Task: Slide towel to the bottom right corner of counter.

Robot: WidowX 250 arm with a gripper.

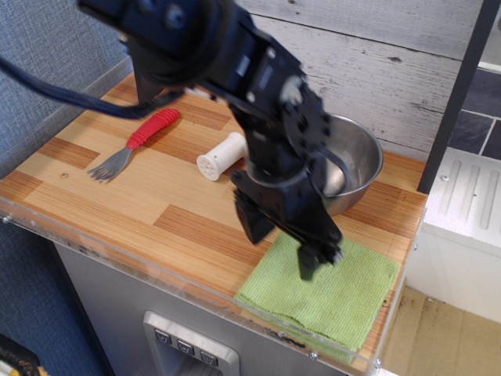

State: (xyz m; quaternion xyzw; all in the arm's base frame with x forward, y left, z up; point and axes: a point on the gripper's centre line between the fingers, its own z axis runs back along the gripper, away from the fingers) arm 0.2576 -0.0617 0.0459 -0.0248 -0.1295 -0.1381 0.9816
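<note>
The light green folded towel (333, 294) lies flat at the near right corner of the striped wood counter (117, 200), its front edge along the clear acrylic strip. My black gripper (282, 247) hangs just above the towel's far left part. Its fingers (311, 262) are spread apart with nothing between them. The gripper is lifted clear of the cloth.
A steel bowl (348, 160) stands behind the towel near the back wall. A white salt shaker (221, 156) lies on its side mid-counter. A fork with a red handle (133, 145) lies at the left. A white ribbed surface (470, 196) is beyond the right edge.
</note>
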